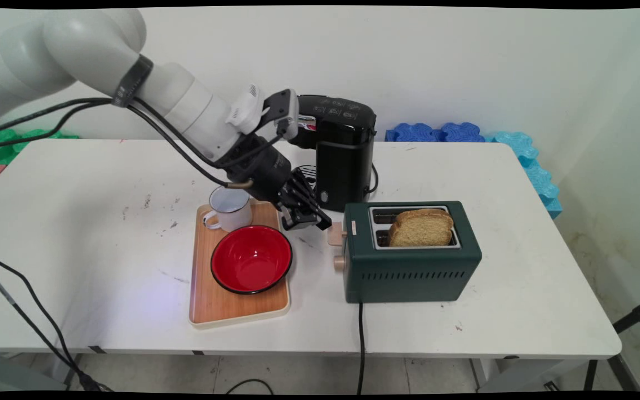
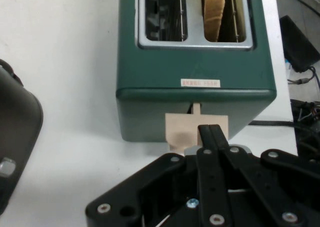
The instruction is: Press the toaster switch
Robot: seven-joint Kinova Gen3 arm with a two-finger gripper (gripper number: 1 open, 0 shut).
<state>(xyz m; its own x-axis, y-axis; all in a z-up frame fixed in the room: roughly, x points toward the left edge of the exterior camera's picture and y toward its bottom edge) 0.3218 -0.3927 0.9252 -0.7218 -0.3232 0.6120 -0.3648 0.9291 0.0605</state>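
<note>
Main view: one toaster (image 1: 412, 261), one bread slice (image 1: 421, 228).

The room is bright with soft, even light. The white table (image 1: 464, 166) looks pale and a bit washed out. Small soft shadows sit under the green toaster (image 1: 411, 261). Up close, the toaster (image 2: 195, 92) looks slightly fuzzy.

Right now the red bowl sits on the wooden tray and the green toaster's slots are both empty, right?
Not quite. The red bowl does sit on the wooden tray, but the green toaster is not empty: a slice of bread stands in one slot, and only the other is empty. Both the main view and the hand view show it.
</note>
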